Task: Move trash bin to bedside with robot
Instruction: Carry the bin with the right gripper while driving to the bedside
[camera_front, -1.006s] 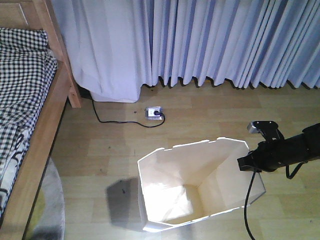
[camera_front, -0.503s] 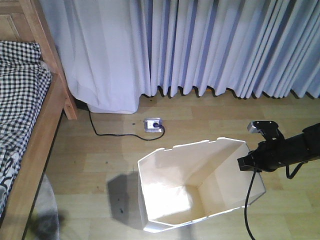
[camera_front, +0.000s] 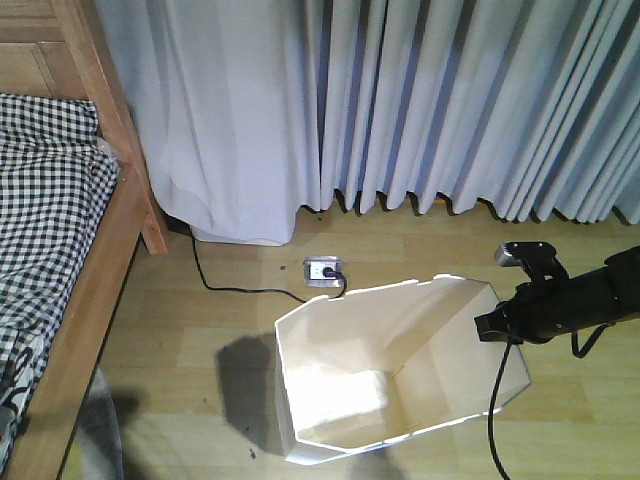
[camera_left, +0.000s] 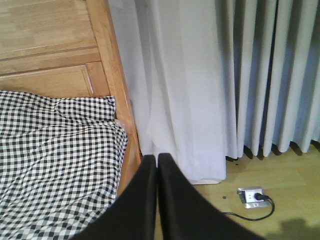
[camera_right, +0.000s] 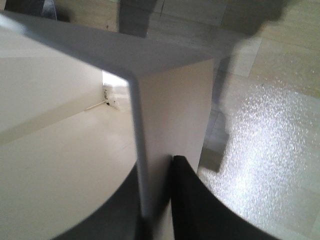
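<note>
The trash bin (camera_front: 390, 370) stands upright on the floor (camera_front: 200, 330), well apart from the bed (camera_front: 60, 260) at left. We see nothing inside its cream interior. The right gripper (camera_right: 156, 172) has its fingers (camera_right: 190, 200) closed astride the bin's side wall; we judge this grip lets the base tow it bedward. The left gripper (camera_left: 157, 162) is pressed closed, holding nothing, aimed at the bed.

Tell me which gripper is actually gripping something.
The right gripper: it pinches the trash bin by its wall. The left gripper is shut on nothing, up in the air beside the bed.
</note>
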